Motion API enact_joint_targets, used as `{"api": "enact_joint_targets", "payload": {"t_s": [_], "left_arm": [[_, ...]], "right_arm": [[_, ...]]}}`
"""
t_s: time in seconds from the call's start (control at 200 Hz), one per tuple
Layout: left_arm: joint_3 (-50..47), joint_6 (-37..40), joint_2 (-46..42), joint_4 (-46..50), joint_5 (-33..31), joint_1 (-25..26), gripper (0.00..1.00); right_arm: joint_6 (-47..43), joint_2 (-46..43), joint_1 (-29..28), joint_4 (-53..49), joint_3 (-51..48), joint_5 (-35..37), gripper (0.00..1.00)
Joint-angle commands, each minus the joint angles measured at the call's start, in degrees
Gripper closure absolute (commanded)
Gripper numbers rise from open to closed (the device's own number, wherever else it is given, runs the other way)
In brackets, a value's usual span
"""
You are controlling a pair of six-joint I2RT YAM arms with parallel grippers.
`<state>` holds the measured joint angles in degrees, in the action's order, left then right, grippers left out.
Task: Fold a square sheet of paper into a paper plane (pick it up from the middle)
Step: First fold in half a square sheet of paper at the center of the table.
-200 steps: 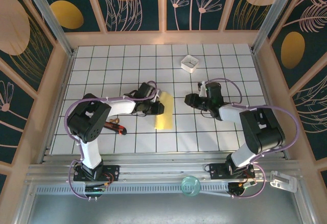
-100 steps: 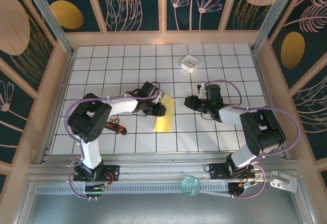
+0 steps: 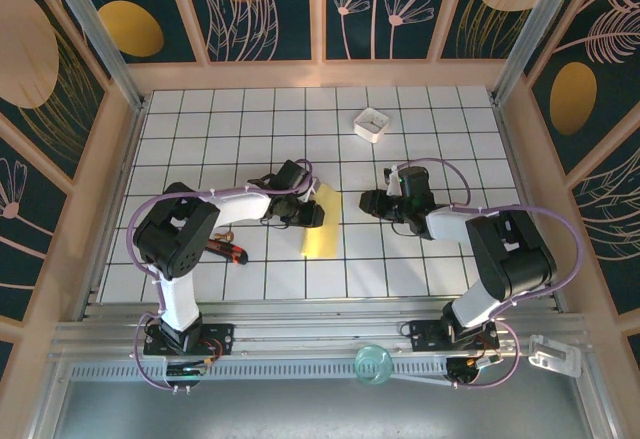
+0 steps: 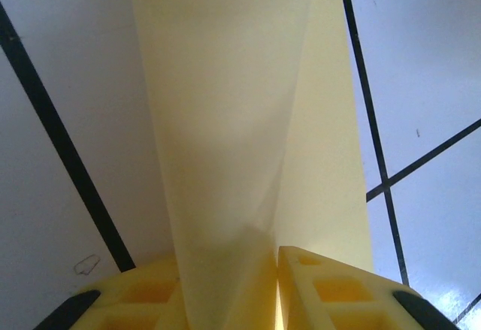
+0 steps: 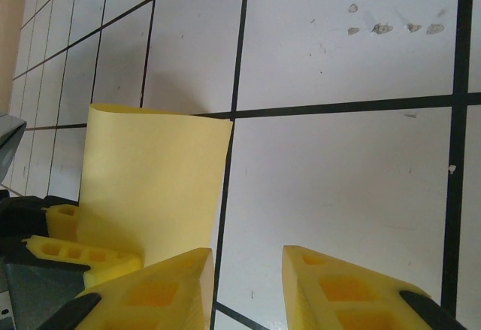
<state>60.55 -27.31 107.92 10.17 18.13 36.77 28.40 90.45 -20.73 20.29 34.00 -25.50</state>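
**Left arm is holding the folded sheet's edge; right arm is waiting.**
Left gripper (image 3: 312,215) is staying clamped on the near long edge of the yellow sheet (image 3: 320,234), which is sitting mid-table (image 3: 400,269) between the two arms. Compared with a second ago the strip is looking about as wide from above, and has only shifted slightly toward the front. Judgement: a lengthwise fold is being turned over, and the dart is not yet formed. Right gripper (image 3: 366,202) is hovering just beside the sheet, jaws apart and empty.
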Motion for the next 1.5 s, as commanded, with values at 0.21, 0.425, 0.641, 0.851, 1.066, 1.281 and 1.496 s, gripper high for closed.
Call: {"api": "enact_joint_targets", "payload": {"t_s": [0.21,0.425,0.641,0.851,1.066,1.281,1.496], "left_arm": [[-8.5,1.96,-4.82,10.03,-1.36,-1.26,0.74],[-14.03,1.91,-8.38,10.27,0.59,-1.67,0.73],[-12.71,-0.64,-8.87,6.64,-0.34,-2.4,0.71],[-14.61,-5.56,-9.37,1.88,0.68,-2.34,0.66],[-15.51,-9.29,-9.39,-1.16,-0.53,-2.35,0.6],[-16.69,-12.58,-9.16,-3.06,-3.65,-2.46,0.58],[-19.04,-16.56,-9.39,-7.06,-4.99,-3.04,0.63]], "right_arm": [[-0.81,-1.41,-0.62,-2.56,0.37,0.89,0.7],[-0.47,-1.7,-2.97,-4.21,0.81,1.84,0.7],[0.34,-1.08,-5.25,-3.46,1.37,1.85,0.7],[0.51,-0.53,-6.05,-2.66,1.52,0.52,0.7],[0.2,0.13,-6.45,-1.9,1.11,-1.0,0.7],[-0.01,1.26,-6.51,-1.4,1.6,-2.43,0.7],[-0.37,1.87,-6.49,-1.05,1.42,-3.13,0.7]]}}
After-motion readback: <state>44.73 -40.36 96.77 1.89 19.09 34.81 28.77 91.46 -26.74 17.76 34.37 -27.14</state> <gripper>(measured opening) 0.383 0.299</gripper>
